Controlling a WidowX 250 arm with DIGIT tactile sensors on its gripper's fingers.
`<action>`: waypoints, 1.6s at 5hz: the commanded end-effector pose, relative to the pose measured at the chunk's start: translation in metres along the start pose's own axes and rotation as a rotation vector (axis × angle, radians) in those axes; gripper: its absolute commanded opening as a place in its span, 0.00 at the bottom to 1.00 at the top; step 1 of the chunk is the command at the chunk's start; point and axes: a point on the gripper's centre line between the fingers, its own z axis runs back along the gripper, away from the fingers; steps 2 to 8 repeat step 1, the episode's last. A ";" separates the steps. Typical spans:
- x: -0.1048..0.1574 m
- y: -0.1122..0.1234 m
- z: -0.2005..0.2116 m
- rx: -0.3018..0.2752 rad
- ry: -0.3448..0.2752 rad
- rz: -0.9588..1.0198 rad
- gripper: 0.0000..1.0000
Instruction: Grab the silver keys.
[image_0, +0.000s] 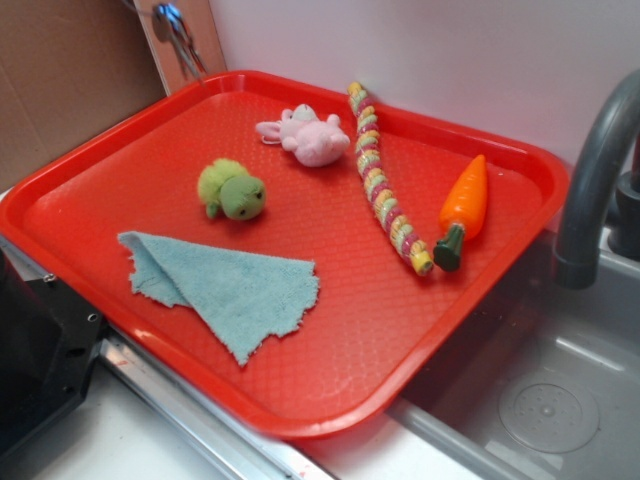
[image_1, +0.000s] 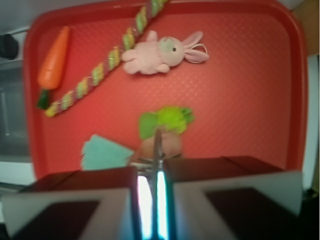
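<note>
In the wrist view my gripper (image_1: 152, 172) is shut, its two dark fingers nearly touching, with a thin strip of shiny metal pinched between them: the silver keys (image_1: 158, 146), which stick out beyond the fingertips above the green plush toy (image_1: 167, 121). In the exterior view the silver keys (image_0: 172, 28) hang in the air above the far left corner of the red tray (image_0: 90, 160); the gripper itself is out of that frame.
On the tray lie a green plush toy (image_0: 232, 190), a pink bunny (image_0: 308, 135), a knitted rope (image_0: 385, 185), a toy carrot (image_0: 463, 205) and a blue cloth (image_0: 225, 285). A grey faucet (image_0: 590, 180) and sink (image_0: 540, 400) are at the right.
</note>
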 end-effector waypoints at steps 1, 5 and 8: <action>0.009 -0.004 0.058 0.071 -0.052 -0.012 0.00; 0.009 -0.004 0.058 0.071 -0.052 -0.012 0.00; 0.009 -0.004 0.058 0.071 -0.052 -0.012 0.00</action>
